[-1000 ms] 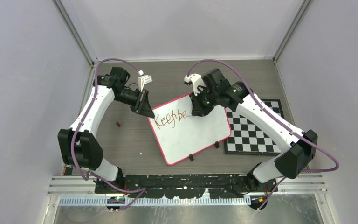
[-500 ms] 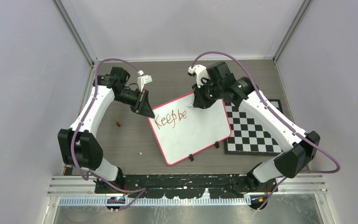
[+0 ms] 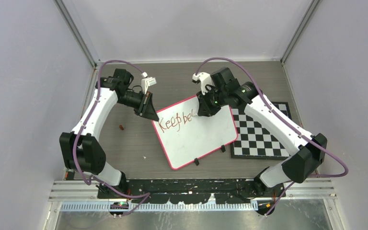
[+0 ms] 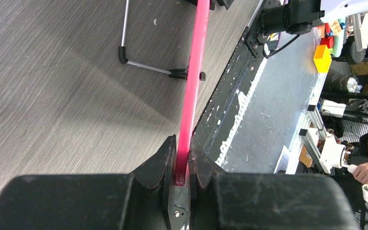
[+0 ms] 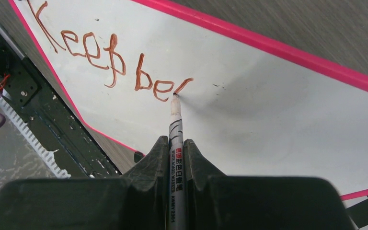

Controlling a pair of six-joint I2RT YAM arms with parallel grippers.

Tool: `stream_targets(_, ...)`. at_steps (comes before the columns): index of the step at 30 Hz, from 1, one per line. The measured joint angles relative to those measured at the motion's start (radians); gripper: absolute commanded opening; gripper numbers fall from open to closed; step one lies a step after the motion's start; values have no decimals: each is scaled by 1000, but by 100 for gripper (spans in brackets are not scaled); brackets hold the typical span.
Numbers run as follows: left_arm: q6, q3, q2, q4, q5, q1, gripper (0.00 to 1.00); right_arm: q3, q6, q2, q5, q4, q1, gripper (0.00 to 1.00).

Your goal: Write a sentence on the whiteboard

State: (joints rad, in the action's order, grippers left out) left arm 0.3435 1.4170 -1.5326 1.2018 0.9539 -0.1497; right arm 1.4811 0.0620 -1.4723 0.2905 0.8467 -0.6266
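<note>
Sentence [image 5: 110, 62]: "Keep be" plus one further stroke written; rest judged outstanding. Right claw [image 5: 175, 143] grips marker [image 5: 176, 122], tip touching whiteboard [image 5: 278, 110]; left claw [image 4: 182, 154] clamps its pink rim.

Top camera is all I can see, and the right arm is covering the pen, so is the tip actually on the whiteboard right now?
Observer: Yes. The right wrist view shows the marker tip touching the whiteboard, at the foot of a slanted stroke next to "be" in the writing.
Operator: Is the right gripper closed on it?
Observer: The right gripper is shut on the marker's barrel, which points straight out between the fingers.
Operator: And what is the left one doing?
Observer: The left wrist view shows the left gripper shut on the whiteboard's pink rim, with the board seen edge-on.
</note>
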Motion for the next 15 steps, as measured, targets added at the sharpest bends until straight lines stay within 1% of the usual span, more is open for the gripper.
stream_targets(6, 0, 0, 0, 0, 0, 0, 0, -53, -10, 19, 16, 0, 0, 0)
stream_targets(15, 0, 0, 0, 0, 2, 0, 0, -51, -5, 26, -1, 18, 0, 0)
